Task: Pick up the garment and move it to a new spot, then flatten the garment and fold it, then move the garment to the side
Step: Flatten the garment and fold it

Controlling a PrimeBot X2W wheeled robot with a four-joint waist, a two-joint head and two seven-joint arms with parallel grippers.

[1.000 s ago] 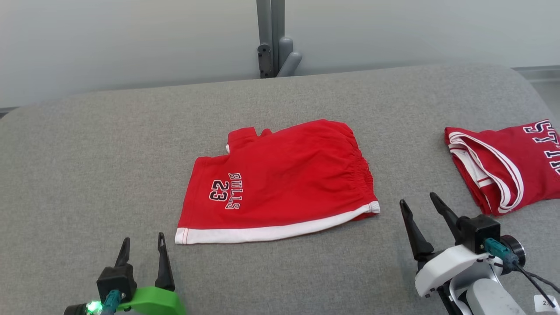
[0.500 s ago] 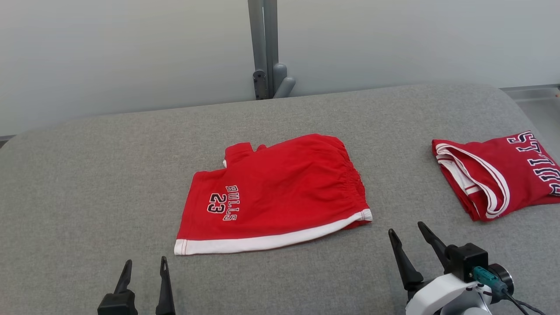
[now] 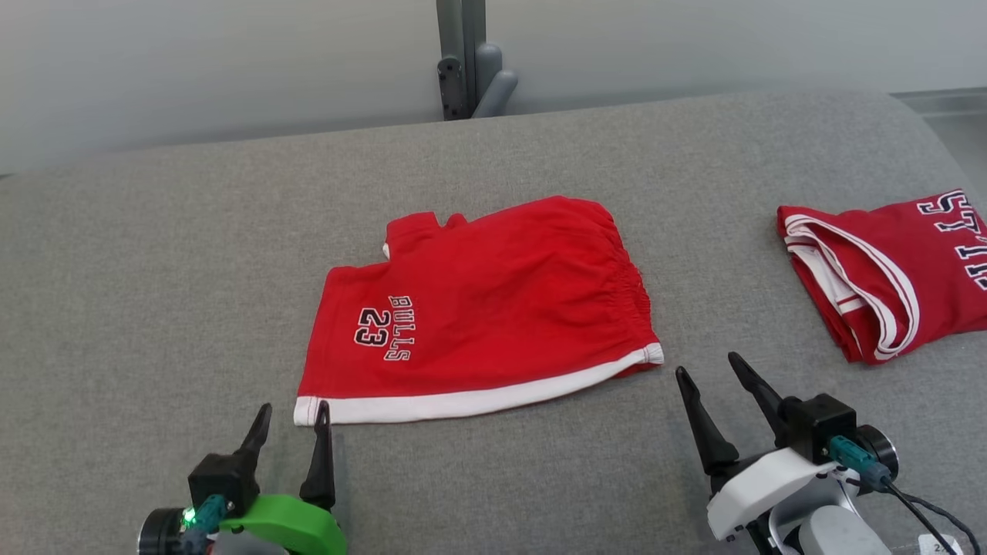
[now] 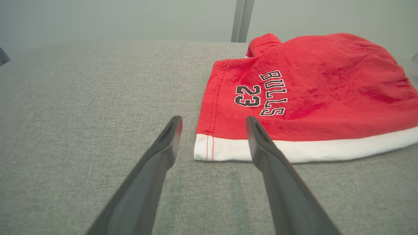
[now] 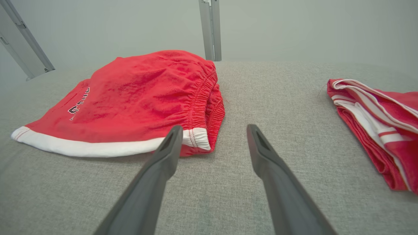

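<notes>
The garment [image 3: 478, 308] is a pair of red shorts with a white hem band and "BULLS 23" printed on it, folded in half and lying flat mid-table. In the left wrist view the garment [image 4: 307, 94] shows its near left corner just ahead of my fingers. My left gripper [image 3: 294, 412] stands open at that corner, its right fingertip at the white hem. My right gripper [image 3: 705, 364] is open too, just off the garment's near right corner [image 5: 196, 137], with nothing between its fingers. Its elastic waistband faces right.
A folded red jersey [image 3: 887, 270] with white trim lies at the right edge of the grey padded table [image 3: 154, 270], also in the right wrist view [image 5: 378, 127]. A grey post [image 3: 461, 58] rises behind the table's far edge against a pale wall.
The head camera shifted up, then down again. My left gripper has come forward to the garment's near left corner. My right gripper has edged forward and left. The garment lies as before.
</notes>
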